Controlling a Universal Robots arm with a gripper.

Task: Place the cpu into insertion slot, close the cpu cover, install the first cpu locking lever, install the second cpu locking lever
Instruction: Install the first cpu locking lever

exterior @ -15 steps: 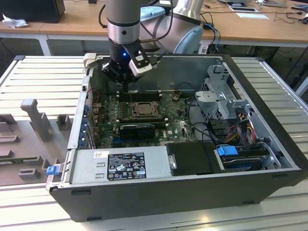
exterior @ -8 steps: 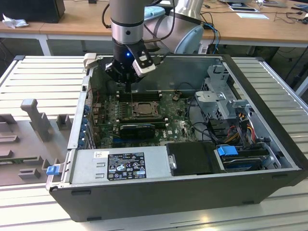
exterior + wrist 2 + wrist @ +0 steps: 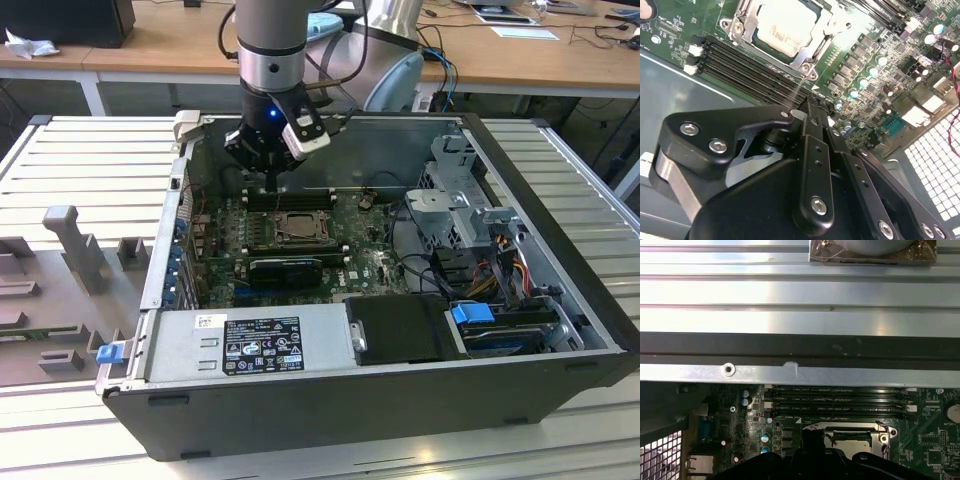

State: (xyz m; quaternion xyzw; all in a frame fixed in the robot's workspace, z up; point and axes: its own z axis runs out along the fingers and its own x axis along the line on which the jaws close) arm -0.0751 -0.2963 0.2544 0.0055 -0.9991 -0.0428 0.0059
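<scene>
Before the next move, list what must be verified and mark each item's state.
1. cpu seated in insertion slot: ok, grey top shows inside the rim.
2. cpu cover down over it: ok, frame lies flat.
3. Locking levers latched: cannot tell.
4. end effector placement: ok, by the memory slots, close to the insertion slot.
5. Cables off the insertion slot: ok, they lie toward the exterior view's right.

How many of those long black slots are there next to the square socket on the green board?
4 on the side by the case wall, and more on the other side. The long black slots lie side by side in two banks, one on each side of the insertion slot; the gripper may hide more.
</scene>
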